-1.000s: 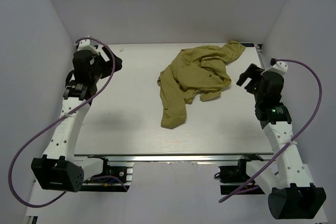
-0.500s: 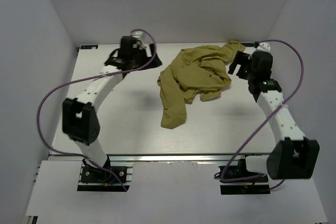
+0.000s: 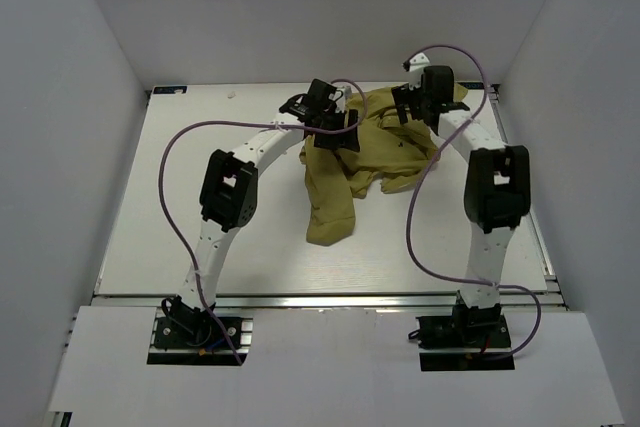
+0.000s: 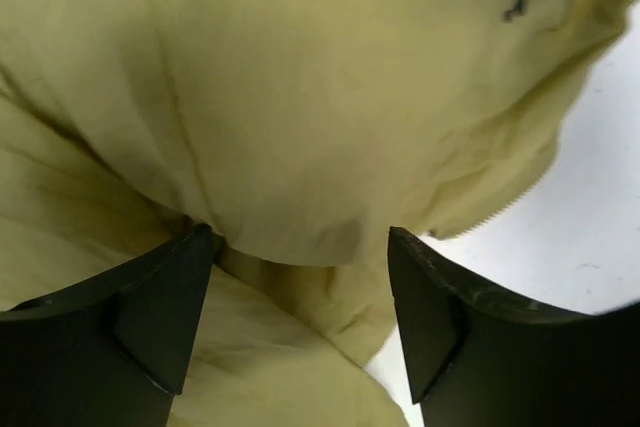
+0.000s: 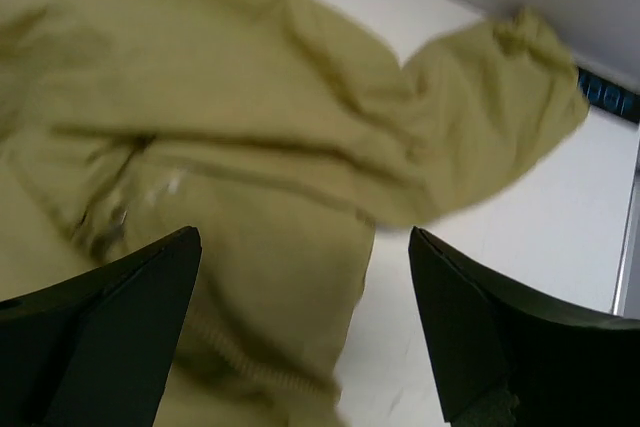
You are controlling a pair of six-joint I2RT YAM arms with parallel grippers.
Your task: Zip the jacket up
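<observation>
The olive-yellow jacket [image 3: 365,162] lies crumpled on the far middle of the white table [image 3: 200,217], one sleeve trailing toward the front. My left gripper [image 3: 345,130] is open over the jacket's left upper part; in the left wrist view the fabric [image 4: 300,127] fills the frame between its jaws [image 4: 300,277], with a small dark spot [image 4: 514,9] and a zipper edge [image 4: 505,207]. My right gripper [image 3: 405,107] is open over the jacket's far right part; in the right wrist view [image 5: 305,287] it hovers above folds of fabric [image 5: 250,147] and a toothed zipper strip [image 5: 240,367].
White walls close in the table on the left, back and right. A small white speck [image 3: 232,94] lies near the table's back edge. The arms' bases stand on black plates in front of the rail [image 3: 330,299] at the near edge.
Both arms have swung from the table's sides inward and far, and now reach over the jacket from left and right. The jacket has not moved.
</observation>
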